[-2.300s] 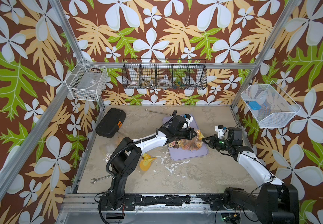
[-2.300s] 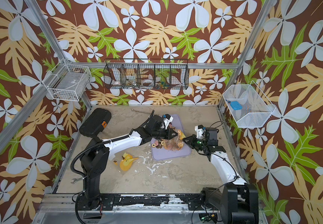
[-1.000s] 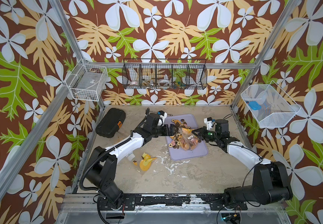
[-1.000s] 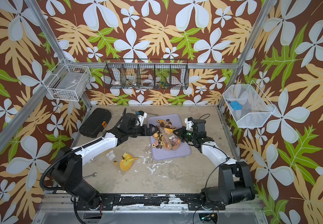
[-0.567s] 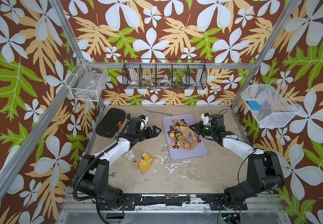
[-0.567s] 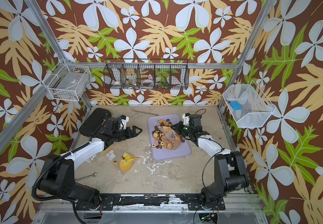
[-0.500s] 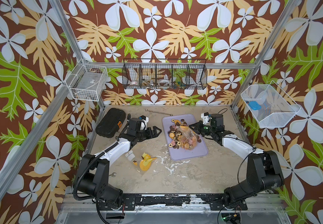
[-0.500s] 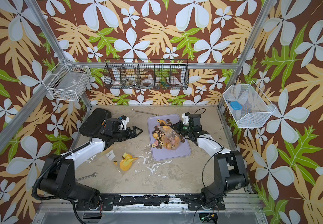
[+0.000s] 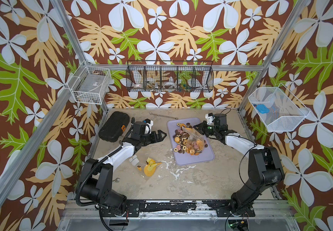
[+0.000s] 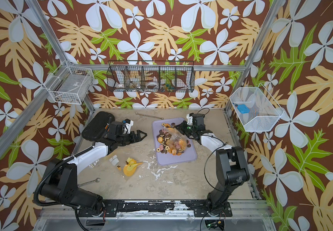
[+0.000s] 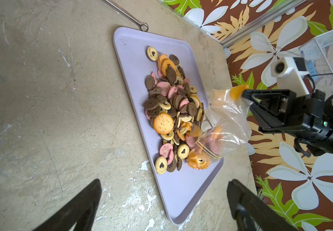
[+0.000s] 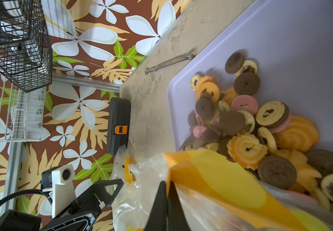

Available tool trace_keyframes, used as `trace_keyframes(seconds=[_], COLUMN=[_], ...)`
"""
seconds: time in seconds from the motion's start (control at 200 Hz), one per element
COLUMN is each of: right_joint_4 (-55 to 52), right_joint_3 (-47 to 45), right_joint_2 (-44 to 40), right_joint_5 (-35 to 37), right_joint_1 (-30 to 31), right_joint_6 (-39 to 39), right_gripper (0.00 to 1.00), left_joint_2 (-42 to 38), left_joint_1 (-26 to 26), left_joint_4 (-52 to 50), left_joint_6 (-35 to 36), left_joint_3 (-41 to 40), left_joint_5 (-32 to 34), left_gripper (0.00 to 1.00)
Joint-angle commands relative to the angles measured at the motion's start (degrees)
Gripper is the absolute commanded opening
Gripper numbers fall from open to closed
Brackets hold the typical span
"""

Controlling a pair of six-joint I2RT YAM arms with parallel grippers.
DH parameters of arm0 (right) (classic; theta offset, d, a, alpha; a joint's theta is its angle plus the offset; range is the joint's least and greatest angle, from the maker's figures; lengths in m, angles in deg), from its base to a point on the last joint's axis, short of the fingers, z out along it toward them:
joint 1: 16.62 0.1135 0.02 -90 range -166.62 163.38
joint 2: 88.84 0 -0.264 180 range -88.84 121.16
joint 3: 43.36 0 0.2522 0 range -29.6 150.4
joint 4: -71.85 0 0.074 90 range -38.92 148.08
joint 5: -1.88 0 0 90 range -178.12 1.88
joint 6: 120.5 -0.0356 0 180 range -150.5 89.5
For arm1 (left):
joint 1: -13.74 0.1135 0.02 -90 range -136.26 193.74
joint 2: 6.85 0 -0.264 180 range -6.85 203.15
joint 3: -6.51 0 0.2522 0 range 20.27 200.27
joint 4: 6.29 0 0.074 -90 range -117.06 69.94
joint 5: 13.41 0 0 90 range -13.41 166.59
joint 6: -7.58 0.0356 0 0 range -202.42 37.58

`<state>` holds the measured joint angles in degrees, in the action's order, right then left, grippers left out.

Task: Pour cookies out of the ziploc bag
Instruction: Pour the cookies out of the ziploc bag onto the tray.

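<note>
The left jaws, spread wide and empty, have pulled back from the tray [image 9: 193, 161] over the last couple of seconds. They now hang over bare surface [image 9: 161, 186], well apart from the bag [image 9: 194, 138]. The right jaws stay clamped on the bag's closed end, holding it raised with its mouth down on the tray. Most cookies [image 9: 179, 140] lie heaped there, but several remain inside, so the right arm alone probably must shake out the rest.
</note>
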<state>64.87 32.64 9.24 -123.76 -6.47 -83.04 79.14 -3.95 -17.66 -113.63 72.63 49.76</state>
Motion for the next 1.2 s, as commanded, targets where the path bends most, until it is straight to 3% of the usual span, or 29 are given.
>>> trace_keyframes(seconds=[0.0,0.29,0.681,0.961,1.071,1.196], right_joint_4=[2.55,-0.49,4.67,-3.83,-1.04,2.25], right_joint_3=[-0.45,2.05,-12.20,-3.65,-9.60,-15.23], right_joint_2=[0.68,-2.90,-8.56,-13.38,-15.78,-12.12], right_joint_5=[-0.23,0.50,1.02,1.10,1.59,-1.12], right_joint_1=[0.11,0.49,0.83,1.15,1.29,1.32], right_joint_6=[-1.31,-0.82,-2.66,0.28,0.20,0.44], right_gripper=[0.00,0.00,0.00,0.00,0.00,0.00], left_joint_2=[0.00,0.41,0.34,-0.02,-0.12,-0.05], left_joint_1=[0.04,0.11,0.10,0.01,0.02,0.03], left_joint_4=[1.03,1.42,1.55,1.56,1.54,1.56], left_joint_6=[0.69,0.43,0.42,0.35,0.48,0.55], left_joint_3=[-0.09,-0.24,-0.34,-0.59,-0.51,-0.51], left_joint_5=[0.21,-0.56,-0.67,-0.42,-0.50,-0.41], left_gripper=[1.00,1.00,1.00,1.00,1.00,1.00])
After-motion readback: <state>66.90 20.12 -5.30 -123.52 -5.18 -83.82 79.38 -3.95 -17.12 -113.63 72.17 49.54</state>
